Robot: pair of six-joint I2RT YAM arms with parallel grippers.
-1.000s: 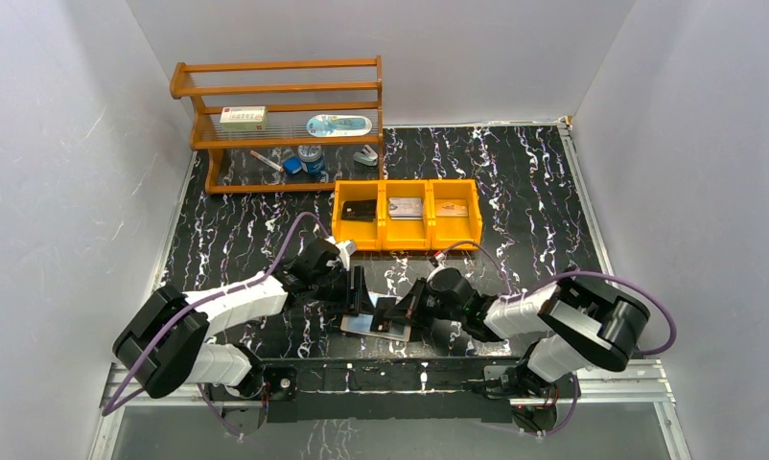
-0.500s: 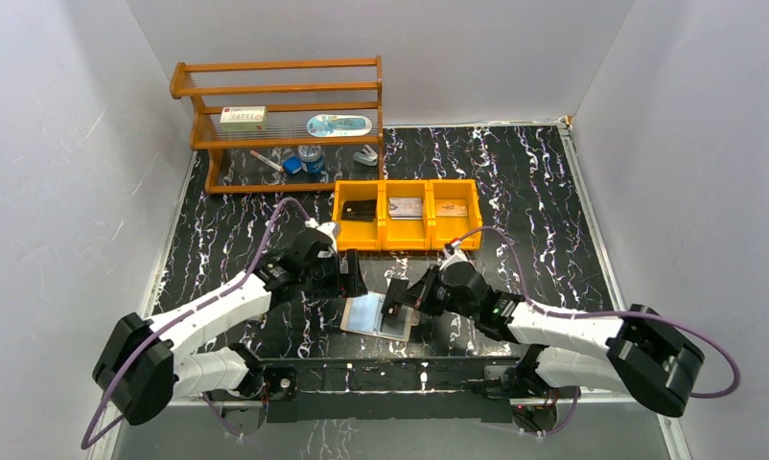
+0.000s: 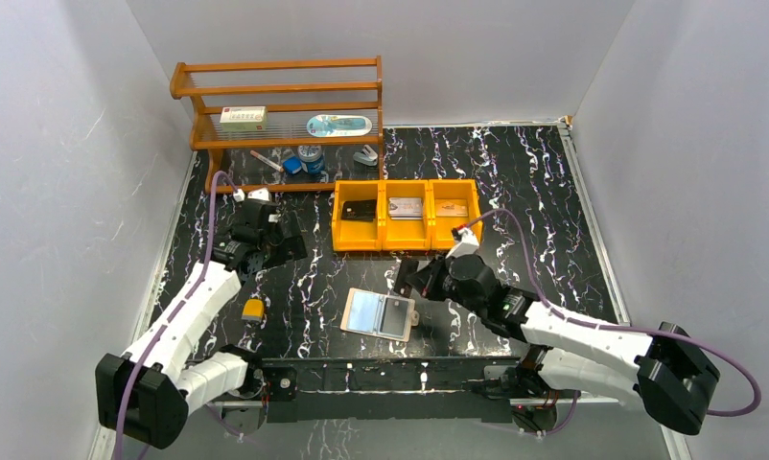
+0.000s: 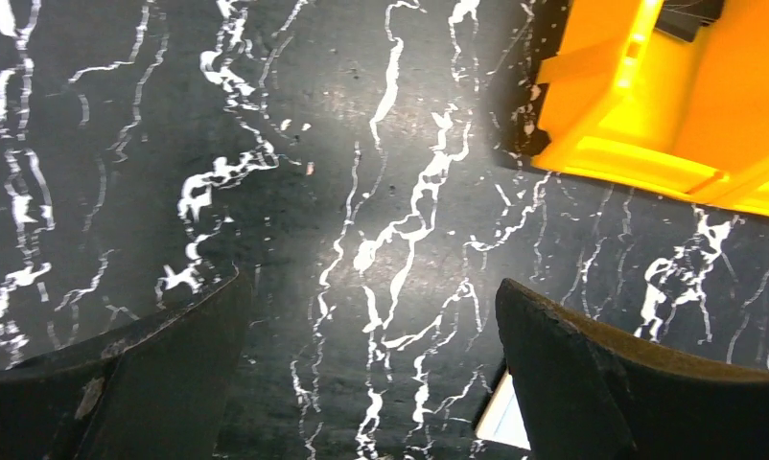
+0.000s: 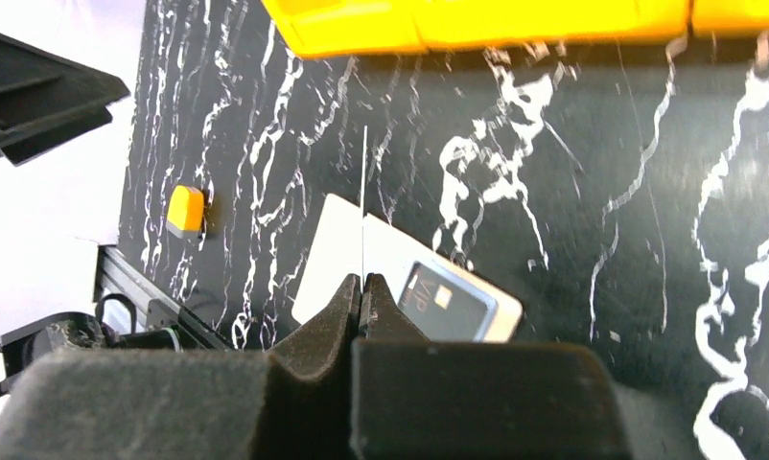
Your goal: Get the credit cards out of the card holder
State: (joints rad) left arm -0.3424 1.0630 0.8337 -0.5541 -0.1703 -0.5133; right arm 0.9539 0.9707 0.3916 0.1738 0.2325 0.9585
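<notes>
The tan card holder [image 3: 376,313] lies spread open on the table between the arms, its bluish sleeves facing up. A black card [image 5: 448,299] shows inside one sleeve. My right gripper [image 3: 406,278] hangs just behind the holder [image 5: 328,254], shut on a thin credit card [image 5: 363,192] that I see edge-on in the right wrist view. My left gripper [image 3: 283,244] is off to the left with its fingers wide apart [image 4: 369,287], and only bare table lies between them. Several other cards lie in the orange tray [image 3: 407,233].
The orange three-compartment tray [image 4: 668,115] stands behind the holder with cards in each bin. A small yellow object [image 3: 253,309] lies by the left arm. A wooden shelf [image 3: 280,105] with small items stands at the back left.
My left gripper has opened and swung away to the left, off the holder. The right gripper has lifted a card out of the holder and carried it toward the tray.
</notes>
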